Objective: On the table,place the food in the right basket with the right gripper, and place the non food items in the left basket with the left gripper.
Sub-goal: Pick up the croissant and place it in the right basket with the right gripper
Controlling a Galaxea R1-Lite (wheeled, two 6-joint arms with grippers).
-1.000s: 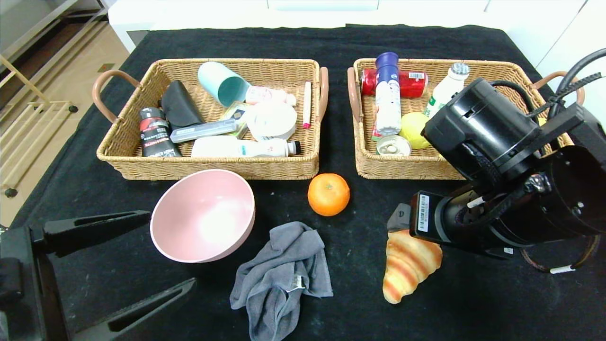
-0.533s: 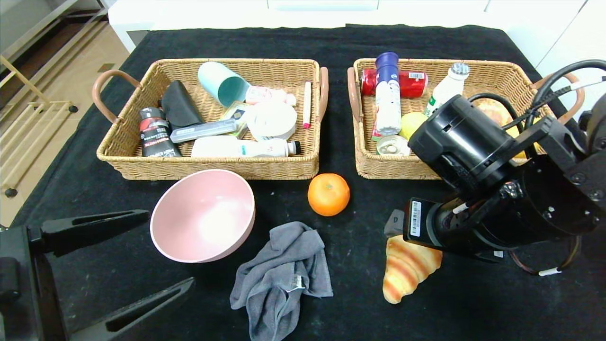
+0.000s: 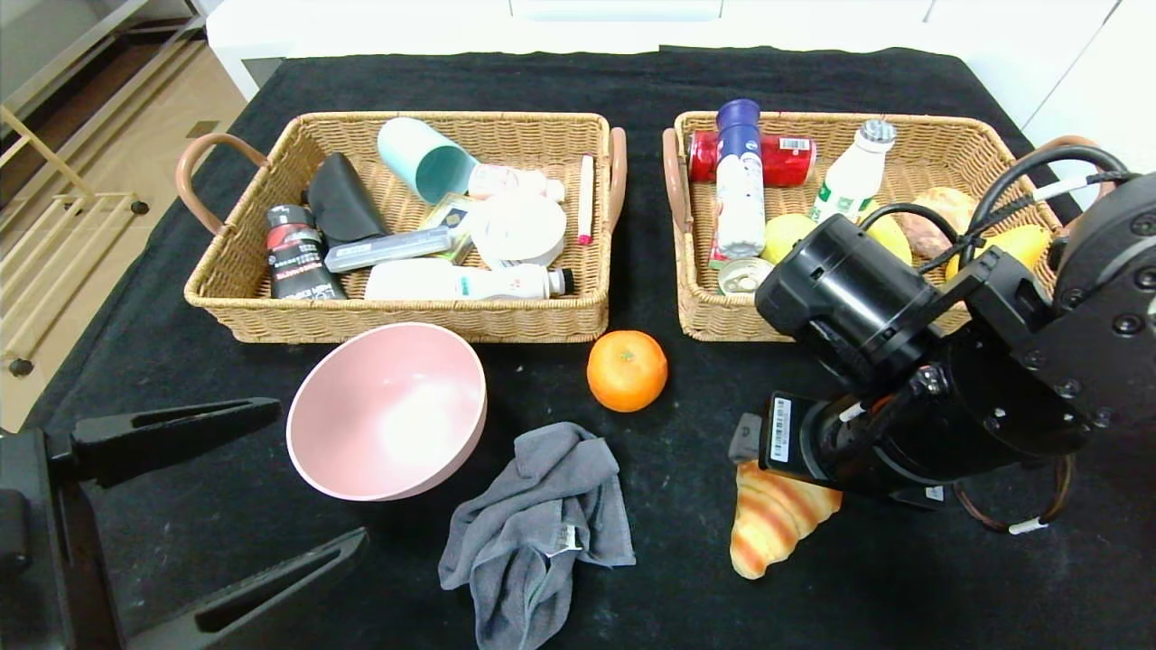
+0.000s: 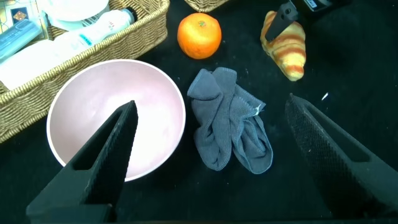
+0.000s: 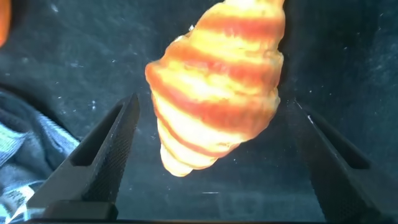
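Note:
A striped golden croissant [image 3: 772, 524] [image 5: 217, 87] lies on the black table [image 3: 867, 587] at front right. My right gripper [image 5: 214, 104] is open and hangs just over it, one finger on each side and neither touching. From the head view its wrist [image 3: 795, 433] and one fingertip show, above the croissant's thick end. An orange [image 3: 626, 370] [image 4: 199, 35] sits between the baskets' front edges. The pink bowl [image 3: 388, 411] [image 4: 118, 118] and the grey cloth [image 3: 542, 519] [image 4: 233, 121] lie at front centre. My left gripper [image 3: 323, 474] [image 4: 211, 102] is open, raised at front left by the bowl.
The left basket [image 3: 397, 320] holds a teal cup, bottles, tubes and a white lid. In the right basket [image 3: 722, 320] are a blue-capped bottle [image 3: 739, 181], a red can, a tin, a white bottle and yellow fruit. My right arm overhangs that basket's front right corner.
My right arm has moved down over the croissant, uncovering more of the right basket. The left arm and the objects have not moved.

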